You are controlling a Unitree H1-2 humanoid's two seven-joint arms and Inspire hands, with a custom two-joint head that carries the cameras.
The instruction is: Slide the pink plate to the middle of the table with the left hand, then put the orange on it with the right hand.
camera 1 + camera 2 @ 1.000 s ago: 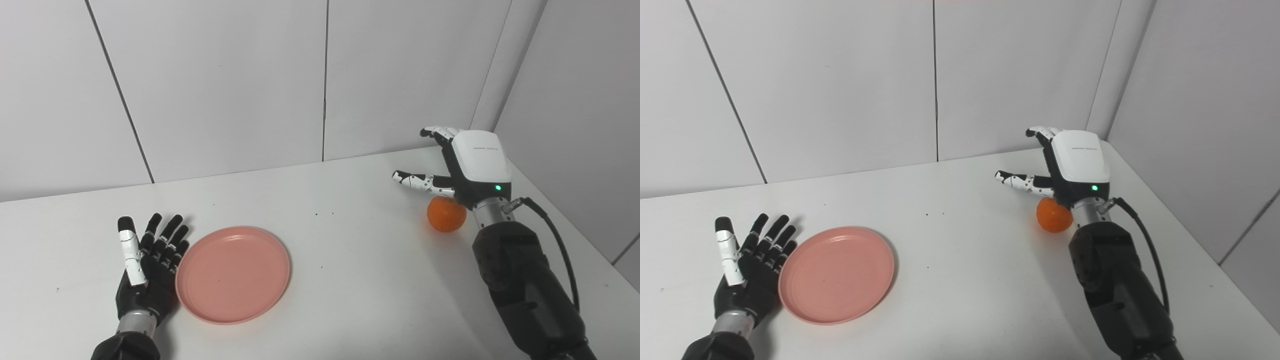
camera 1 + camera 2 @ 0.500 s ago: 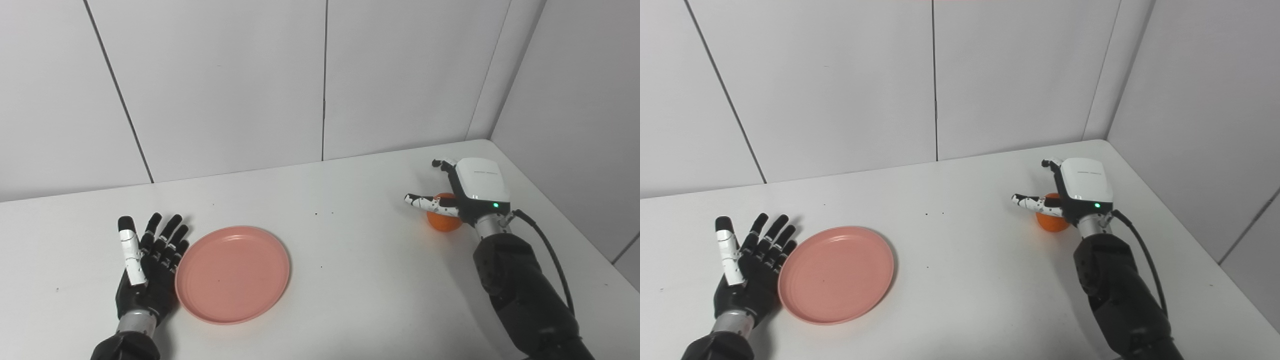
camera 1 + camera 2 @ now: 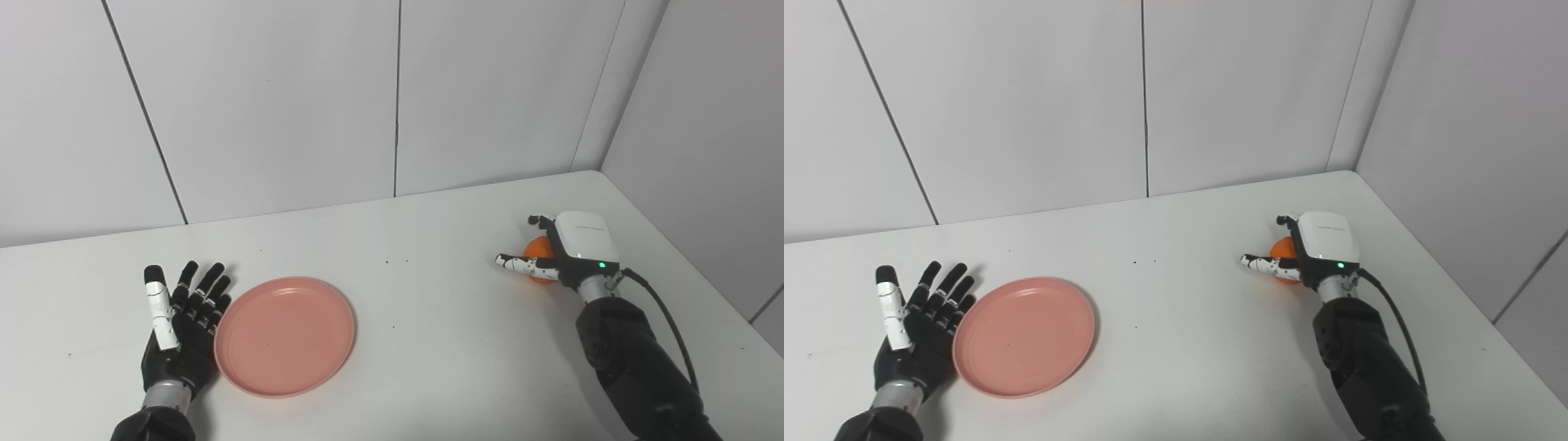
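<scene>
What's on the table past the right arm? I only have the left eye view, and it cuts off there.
Observer: The right eye view shows a wider strip of table to the right of the right arm. The table's edge runs on almost to the picture's bottom corner. I see no object on that strip.
Operator: And what's beyond that edge?
Observer: The side wall. A longer stretch of its slanted seam shows here, running down toward the table edge.
</scene>
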